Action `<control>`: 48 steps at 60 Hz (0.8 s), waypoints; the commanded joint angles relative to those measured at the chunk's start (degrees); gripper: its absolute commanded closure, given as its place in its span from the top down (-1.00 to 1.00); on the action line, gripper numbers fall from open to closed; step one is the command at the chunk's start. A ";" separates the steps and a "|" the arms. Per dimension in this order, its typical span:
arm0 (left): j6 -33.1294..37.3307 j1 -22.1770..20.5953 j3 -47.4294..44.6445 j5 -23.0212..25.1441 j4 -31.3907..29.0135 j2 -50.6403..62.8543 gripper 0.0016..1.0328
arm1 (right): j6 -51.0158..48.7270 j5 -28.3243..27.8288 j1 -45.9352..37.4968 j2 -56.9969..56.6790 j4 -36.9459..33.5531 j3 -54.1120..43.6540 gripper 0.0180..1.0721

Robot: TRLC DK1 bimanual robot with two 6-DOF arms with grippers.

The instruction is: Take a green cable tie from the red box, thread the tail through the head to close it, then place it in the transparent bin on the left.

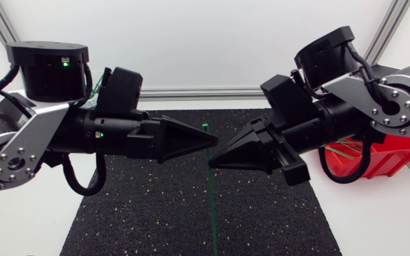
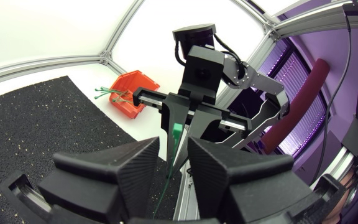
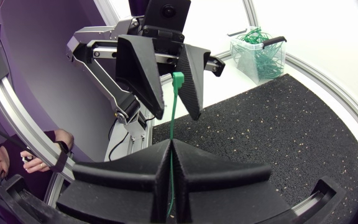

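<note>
threading step, not begun. right hand (image 3: 169, 146) gripped the cable tie (image 3: 173, 109), upright, well apart from red box (image 1: 393, 158); left hand (image 2: 174, 142) stood spread around it. next: tail needed looping to head.

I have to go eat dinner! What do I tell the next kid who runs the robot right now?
Right gripper: shut on the green cable tie, which is straight and not looped.
Left gripper: open; the tie passes between its fingers, unpinched.
Red box: beside the right arm, more ties inside.
Transparent bin: already holds ties.
Done: one tie is out of the box.
Left: thread tail through head, then drop it in the bin.
</note>
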 commanded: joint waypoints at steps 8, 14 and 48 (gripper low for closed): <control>-1.20 1.11 2.02 0.90 0.76 0.49 0.11 | 0.68 -2.81 -3.38 -0.02 -0.56 -0.93 -0.89; -2.69 1.64 2.72 0.98 0.85 0.57 0.11 | 1.29 -3.69 -4.00 0.50 -0.91 0.30 -0.89; -10.16 3.22 2.11 2.13 9.46 2.07 0.18 | 4.98 -8.26 -4.61 6.30 -6.01 9.18 -0.89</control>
